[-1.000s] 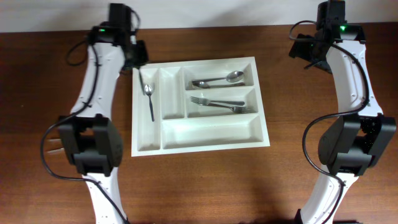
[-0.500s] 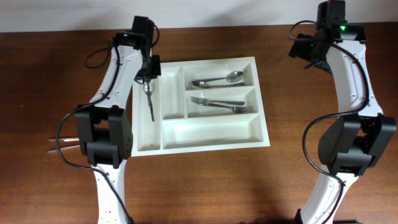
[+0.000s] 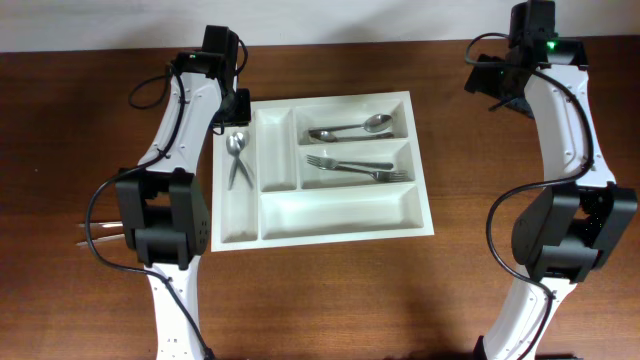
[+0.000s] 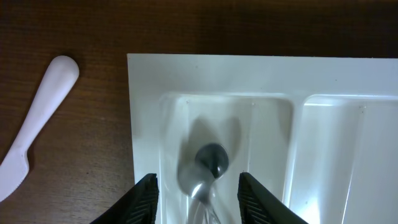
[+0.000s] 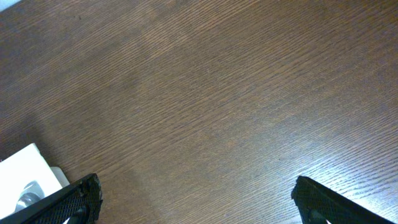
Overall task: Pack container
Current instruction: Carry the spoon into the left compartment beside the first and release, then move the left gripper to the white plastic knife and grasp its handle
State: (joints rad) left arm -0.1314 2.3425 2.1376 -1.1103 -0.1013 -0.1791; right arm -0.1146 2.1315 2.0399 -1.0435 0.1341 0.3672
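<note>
The white five-compartment container (image 3: 340,213) lies mid-table. Two metal spoons (image 3: 236,160) lie crossed in its far-left narrow compartment. My left gripper (image 3: 231,112) hovers over the top end of that compartment. In the left wrist view its fingers (image 4: 198,202) are open and empty, with the blurred spoons (image 4: 205,171) lying in the container (image 4: 144,124) between them. My right gripper (image 3: 497,88) is open and empty over bare table at the back right. The right wrist view (image 5: 196,202) shows only wood and a container corner (image 5: 25,171).
Spoons (image 3: 350,128) lie in the container's upper right compartment and forks (image 3: 360,168) in the middle right one. A white plastic knife (image 4: 34,124) lies on the table left of the container. Thin light sticks (image 3: 95,235) lie by the left arm's base.
My left gripper swung in over the narrow compartment with a second spoon and let it go beside the first. The right arm has not moved.
</note>
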